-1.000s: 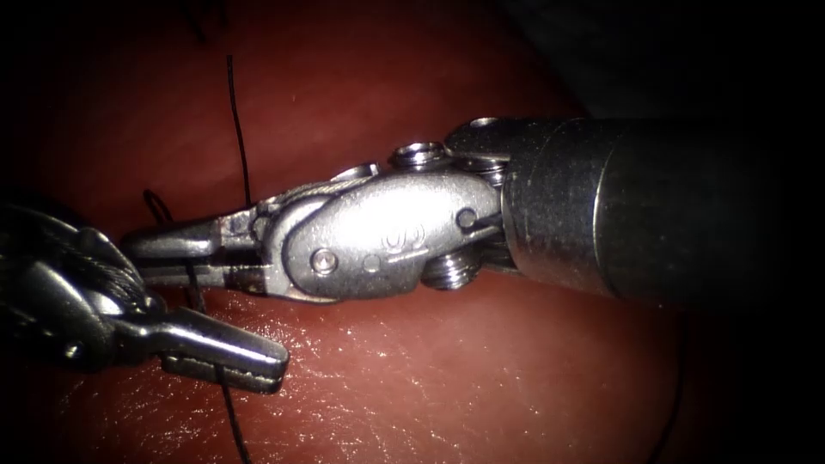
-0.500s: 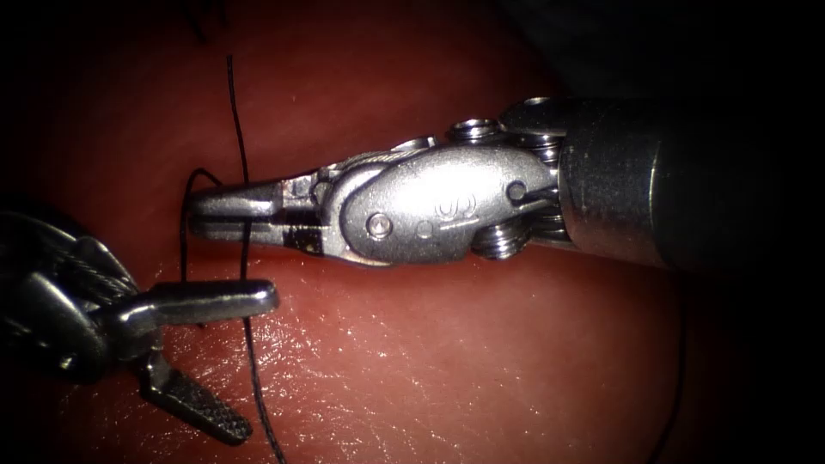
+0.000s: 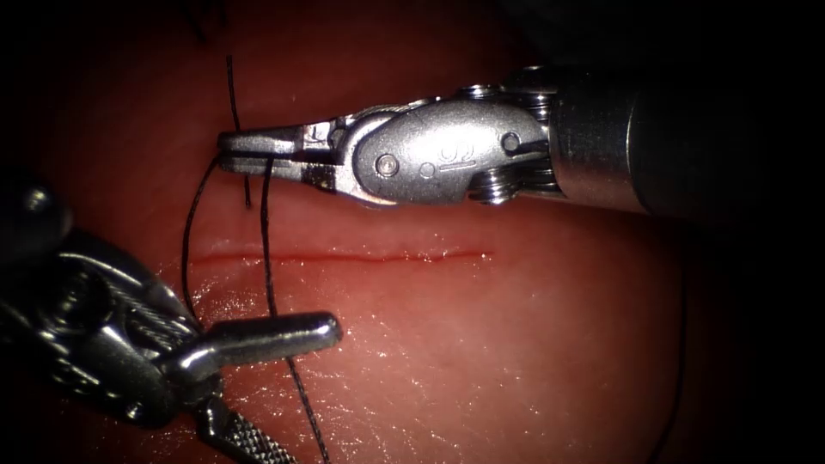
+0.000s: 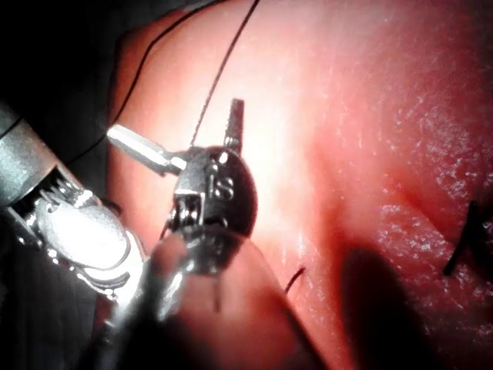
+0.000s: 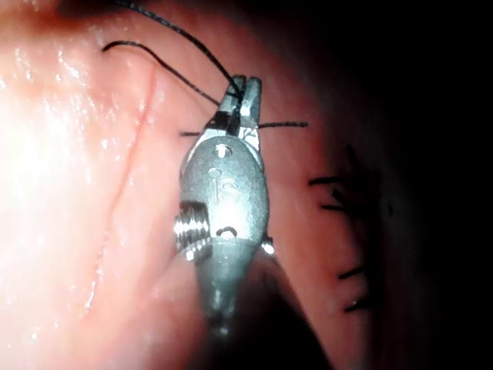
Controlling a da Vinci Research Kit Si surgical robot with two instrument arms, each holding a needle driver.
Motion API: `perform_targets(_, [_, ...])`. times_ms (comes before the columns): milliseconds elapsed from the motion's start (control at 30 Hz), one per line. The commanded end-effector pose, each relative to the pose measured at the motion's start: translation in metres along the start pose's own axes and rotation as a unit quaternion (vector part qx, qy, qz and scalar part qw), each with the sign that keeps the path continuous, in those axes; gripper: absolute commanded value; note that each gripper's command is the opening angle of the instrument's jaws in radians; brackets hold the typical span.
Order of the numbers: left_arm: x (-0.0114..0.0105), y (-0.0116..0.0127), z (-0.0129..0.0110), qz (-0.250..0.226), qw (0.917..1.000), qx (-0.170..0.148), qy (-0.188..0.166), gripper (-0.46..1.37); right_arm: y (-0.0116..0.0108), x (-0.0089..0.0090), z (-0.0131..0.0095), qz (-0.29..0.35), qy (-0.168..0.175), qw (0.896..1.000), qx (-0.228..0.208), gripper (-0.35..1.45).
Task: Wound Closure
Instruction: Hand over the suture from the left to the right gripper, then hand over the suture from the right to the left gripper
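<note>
Tissue (image 3: 481,344) lit dimly — right tool (image 3: 225,148) pinches thread (image 3: 266,232); left tool (image 3: 292,387) gapes empty, needle seemingly hidden.

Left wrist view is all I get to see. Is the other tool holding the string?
Observer: Yes. In the endoscope view the right tool has its jaws shut on the thread.
Operator: Where is the cut?
Observer: The cut runs as a thin red line across the tissue, between the two tools, and two strands of thread cross it.
Operator: Is my tool holding the string too?
Observer: No. The left tool has its jaws open and holds nothing. One strand passes behind its upper jaw.
</note>
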Motion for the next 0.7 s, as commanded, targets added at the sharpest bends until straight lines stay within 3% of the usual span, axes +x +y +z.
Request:
perform_targets(33, [0.0000, 0.0003, 0.0000, 0.002, 1.0000, 0.002, -0.006, 1.06, 0.0000, -0.0001, 0.0000, 0.000, -0.002, 1.000, 0.000, -0.35])
perform_targets(267, [-0.0004, 0.0004, -0.0005, 0.003, 0.9999, 0.005, -0.012, 1.01, 0.0002, -0.0001, 0.0001, 0.003, -0.002, 1.000, 0.000, -0.35])
perform_targets(433, [-0.0002, 0.0010, 0.0008, 0.005, 0.9997, 0.012, -0.018, 0.91, 0.0003, -0.0001, 0.0001, 0.004, -0.003, 1.000, -0.001, -0.35])
perform_targets(600, [-0.0001, 0.0016, 0.0019, 0.008, 0.9995, 0.015, -0.025, 0.64, 0.0001, -0.0001, 0.0001, 0.006, -0.002, 1.000, 0.000, -0.35])
perform_targets(700, [-0.0001, 0.0017, 0.0019, 0.014, 0.9994, 0.016, -0.025, 0.62, 0.0000, -0.0001, 0.0001, 0.005, -0.002, 1.000, 0.000, -0.35])
